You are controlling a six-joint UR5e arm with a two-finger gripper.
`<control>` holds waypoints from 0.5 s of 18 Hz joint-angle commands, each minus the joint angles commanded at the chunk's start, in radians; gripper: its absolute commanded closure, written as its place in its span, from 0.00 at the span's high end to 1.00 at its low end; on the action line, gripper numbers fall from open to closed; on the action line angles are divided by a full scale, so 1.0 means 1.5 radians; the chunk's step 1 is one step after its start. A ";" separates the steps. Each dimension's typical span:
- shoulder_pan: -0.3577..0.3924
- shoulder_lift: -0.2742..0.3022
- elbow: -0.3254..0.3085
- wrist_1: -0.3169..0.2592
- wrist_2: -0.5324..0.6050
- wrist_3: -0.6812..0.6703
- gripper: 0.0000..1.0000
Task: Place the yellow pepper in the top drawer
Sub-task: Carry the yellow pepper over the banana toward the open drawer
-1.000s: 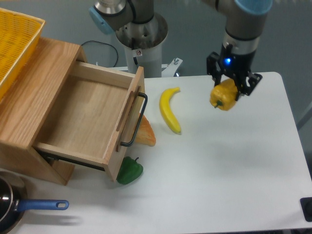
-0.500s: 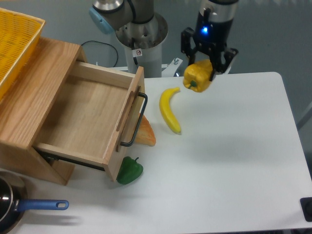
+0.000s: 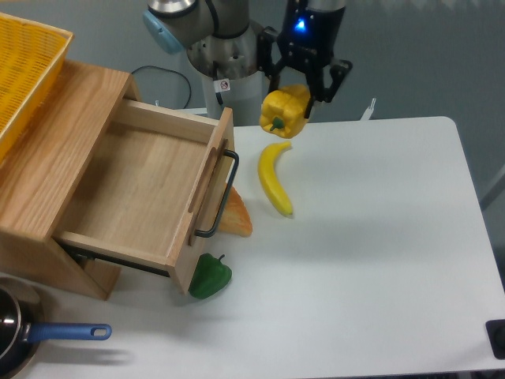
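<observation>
Yellow pepper (image 3: pixel 285 112) hangs in the air, clamped between the fingers of the gripper (image 3: pixel 304 85), above the upper tip of the banana (image 3: pixel 273 178) and just right of the top drawer (image 3: pixel 136 185), which stands pulled open. Drawer front with black handle (image 3: pixel 220 193) lies between pepper and tray. Risk, as judged: glossy lobed skin could slip in the grip; too low a crossing could clip the front panel.

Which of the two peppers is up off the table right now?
The yellow pepper, held in the gripper above the banana. The green pepper lies on the table by the drawer.
</observation>
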State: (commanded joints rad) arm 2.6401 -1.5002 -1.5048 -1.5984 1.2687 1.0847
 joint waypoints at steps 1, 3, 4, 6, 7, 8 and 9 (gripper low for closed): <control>-0.009 0.001 0.000 0.000 -0.004 -0.020 0.26; -0.032 0.005 -0.001 0.000 -0.008 -0.061 0.26; -0.045 0.005 -0.001 0.000 -0.008 -0.074 0.26; -0.068 0.005 -0.002 0.001 -0.008 -0.106 0.26; -0.085 0.005 -0.007 0.002 -0.007 -0.131 0.26; -0.102 0.004 -0.010 0.006 -0.006 -0.155 0.26; -0.118 0.004 -0.017 0.019 -0.006 -0.174 0.26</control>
State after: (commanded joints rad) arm 2.4638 -1.4941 -1.5308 -1.5695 1.2594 0.8240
